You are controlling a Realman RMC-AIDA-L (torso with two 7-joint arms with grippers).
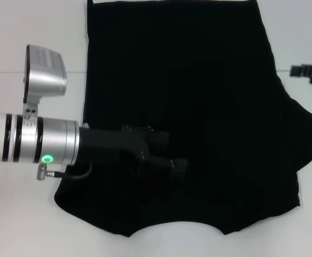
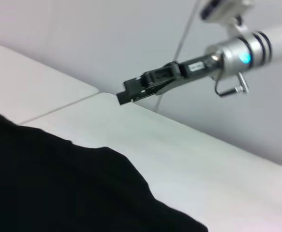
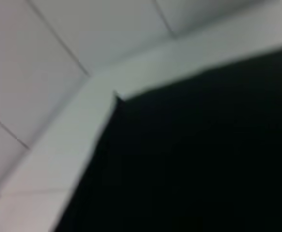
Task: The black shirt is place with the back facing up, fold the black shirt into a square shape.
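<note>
The black shirt (image 1: 198,96) lies flat on the white table (image 1: 27,32) and fills the middle of the head view. Its straight hem is at the far edge and its curved neckline is at the near edge. One sleeve (image 1: 307,128) sticks out on the right. No lettering shows. My left gripper (image 1: 169,158) reaches in from the left and hovers over the near middle of the shirt, black against black. My right gripper (image 1: 309,73) hovers beside the shirt's right edge, apart from it; it also shows in the left wrist view (image 2: 126,95), open and empty.
The white table has a seam line (image 1: 32,72) on the left and bare surface on both sides of the shirt. The left wrist view shows the shirt's edge (image 2: 107,159) on the table. The right wrist view shows a shirt corner (image 3: 119,99) near the table's edge.
</note>
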